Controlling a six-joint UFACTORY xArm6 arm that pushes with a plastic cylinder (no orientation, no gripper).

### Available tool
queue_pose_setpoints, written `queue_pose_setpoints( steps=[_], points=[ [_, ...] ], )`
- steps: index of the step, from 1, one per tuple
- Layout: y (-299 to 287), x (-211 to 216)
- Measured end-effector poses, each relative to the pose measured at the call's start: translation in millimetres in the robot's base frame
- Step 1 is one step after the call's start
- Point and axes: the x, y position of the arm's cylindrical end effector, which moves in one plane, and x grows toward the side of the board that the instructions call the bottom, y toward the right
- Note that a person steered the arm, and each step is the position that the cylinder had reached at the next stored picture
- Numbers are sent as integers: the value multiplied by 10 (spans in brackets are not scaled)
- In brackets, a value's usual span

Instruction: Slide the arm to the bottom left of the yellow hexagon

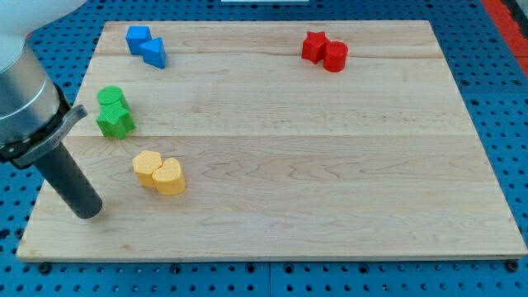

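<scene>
The rod's tip [86,211], a jawless tool, rests on the table [330,181] left and slightly near of the yellow hexagon [147,167], so the task looks nearly done.

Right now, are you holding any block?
No. I have no hand, only a rod. My tip touches nothing; it sits to the view's left of the yellow hexagon, slightly lower.

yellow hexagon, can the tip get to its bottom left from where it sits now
Probably yes. My tip rests on the board to the view's left of and a bit below the yellow hexagon, with bare wood between them. The yellow heart-like block sits to the view's right of the hexagon.
</scene>
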Motion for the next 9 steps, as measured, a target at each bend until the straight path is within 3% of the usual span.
queue_pose_setpoints(
  steps=[9],
  points=[
    [26,-213]
  ],
)
